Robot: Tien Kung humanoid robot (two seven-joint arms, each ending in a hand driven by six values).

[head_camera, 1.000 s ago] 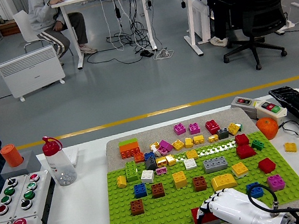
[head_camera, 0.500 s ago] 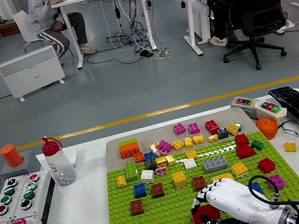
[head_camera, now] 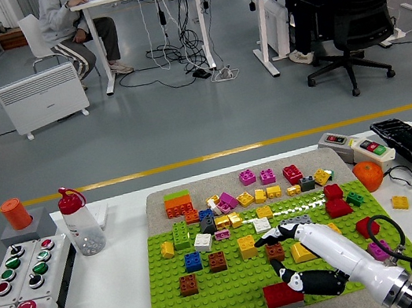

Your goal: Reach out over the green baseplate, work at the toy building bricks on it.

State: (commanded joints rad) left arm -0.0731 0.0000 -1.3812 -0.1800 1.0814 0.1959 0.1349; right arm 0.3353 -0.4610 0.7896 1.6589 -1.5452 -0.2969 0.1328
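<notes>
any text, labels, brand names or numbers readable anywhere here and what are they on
No text can be read anywhere.
Button panel: only coloured buttons, no legible labels.
Switch box: red and green buttons, any marks too small to read.
Clear bottle: no readable label.
Toy bricks on the green baseplate: no print visible.

The robot's white-shelled right hand [head_camera: 297,253] has travelled forward from the near edge of the green studded baseplate [head_camera: 238,288] toward its middle. The flat red plastic brick [head_camera: 283,295], earlier under its curled fingers, now lies uncovered just beside the black thumb. The fingertips [head_camera: 272,236] are now extended over the brown brick [head_camera: 275,252]. A person's grey sleeve and dark trouser leg have left the left edge.
</notes>
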